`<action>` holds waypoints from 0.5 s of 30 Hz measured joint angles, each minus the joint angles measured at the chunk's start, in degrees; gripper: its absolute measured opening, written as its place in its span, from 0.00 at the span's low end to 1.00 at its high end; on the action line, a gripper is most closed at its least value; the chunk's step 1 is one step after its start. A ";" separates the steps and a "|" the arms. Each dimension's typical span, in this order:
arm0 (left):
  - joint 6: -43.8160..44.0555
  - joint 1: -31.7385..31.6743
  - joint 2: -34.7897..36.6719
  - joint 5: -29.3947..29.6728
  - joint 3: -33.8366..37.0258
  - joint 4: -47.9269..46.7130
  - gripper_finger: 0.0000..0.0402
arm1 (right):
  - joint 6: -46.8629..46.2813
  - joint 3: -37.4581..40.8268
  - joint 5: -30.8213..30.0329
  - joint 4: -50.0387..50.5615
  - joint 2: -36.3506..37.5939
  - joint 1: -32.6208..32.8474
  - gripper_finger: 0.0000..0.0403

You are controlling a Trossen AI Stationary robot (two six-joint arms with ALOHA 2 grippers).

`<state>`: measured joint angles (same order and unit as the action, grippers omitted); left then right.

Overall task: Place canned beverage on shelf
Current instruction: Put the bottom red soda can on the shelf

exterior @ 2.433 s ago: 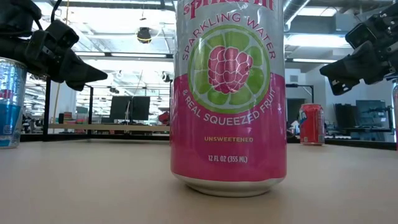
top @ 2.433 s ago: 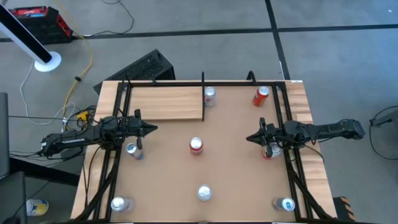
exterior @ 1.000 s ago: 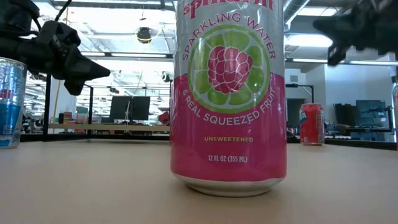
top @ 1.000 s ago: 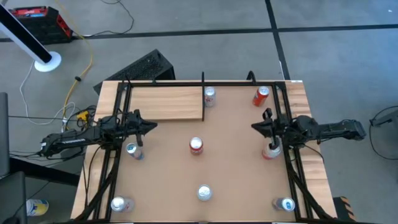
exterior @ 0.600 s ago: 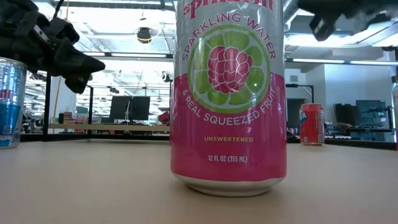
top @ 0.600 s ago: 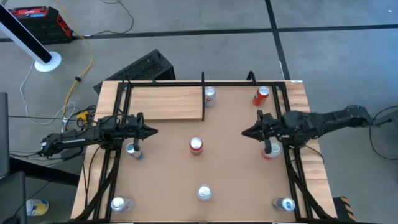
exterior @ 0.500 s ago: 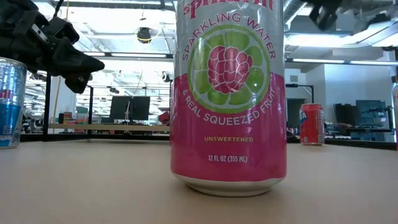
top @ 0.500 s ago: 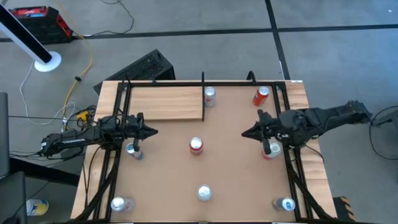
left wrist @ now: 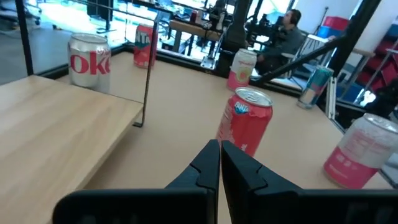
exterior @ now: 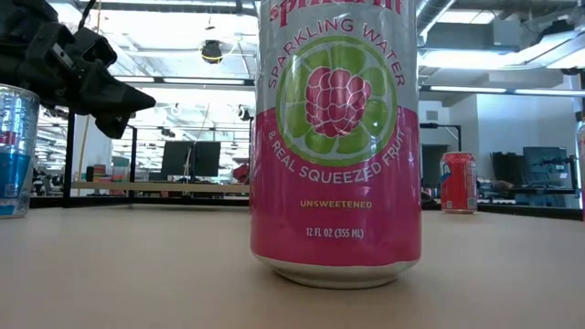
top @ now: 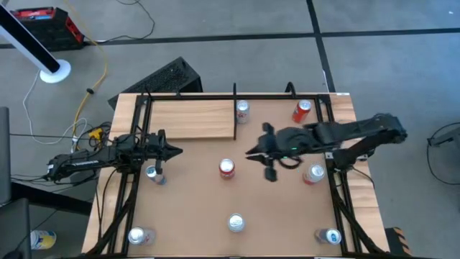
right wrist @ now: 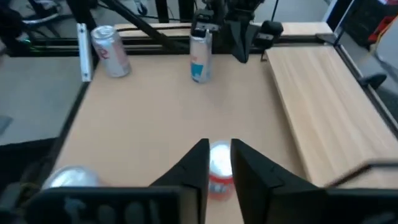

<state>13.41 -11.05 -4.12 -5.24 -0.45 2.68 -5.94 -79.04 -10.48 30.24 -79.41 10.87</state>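
Worktop: a smooth brown worktop (top: 194,208) framed by black rails, seen from above with my two dark arms reaching in from either side
Shelf: the shelf (top: 190,119) of pale wood planks lies flat at the far left part of the worktop, with nothing on it
Centre can: a red can (top: 227,168) stands upright in the middle of the worktop, well apart from the shelf
Right gripper: my right gripper (top: 251,154) reaches over the worktop toward the middle and hangs just beside the red can, on its right, not touching it; in my right wrist view its fingers (right wrist: 196,163) stand slightly spread with the can's silver top (right wrist: 219,157) showing between them, and they pinch nothing
Left gripper: my left gripper (top: 175,150) waits above the left side, near the front edge of the shelf, fingers pressed together and empty
Can under left arm: a blue and silver can (top: 152,173) stands upright under my left arm
Far cans: a silver can (top: 242,110) stands just beside the shelf's right end; a red can (top: 302,111) stands near the far right corner
Right-side can: a pink and white can (top: 313,174) stands by the right rail
Near cans: three more cans stand along the near edge, at left (top: 137,235), middle (top: 236,223) and right (top: 330,236)
Low view: a pink sparkling water can (exterior: 336,137) fills the middle of this view
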 joint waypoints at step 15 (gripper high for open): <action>-3.74 0.00 0.02 4.86 0.05 -0.22 0.00 | 5.86 -16.97 6.11 9.08 -22.32 -5.43 0.75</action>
<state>9.68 -11.05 -4.10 -0.38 -0.40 2.46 -0.08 -96.01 -4.37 39.31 -101.73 5.44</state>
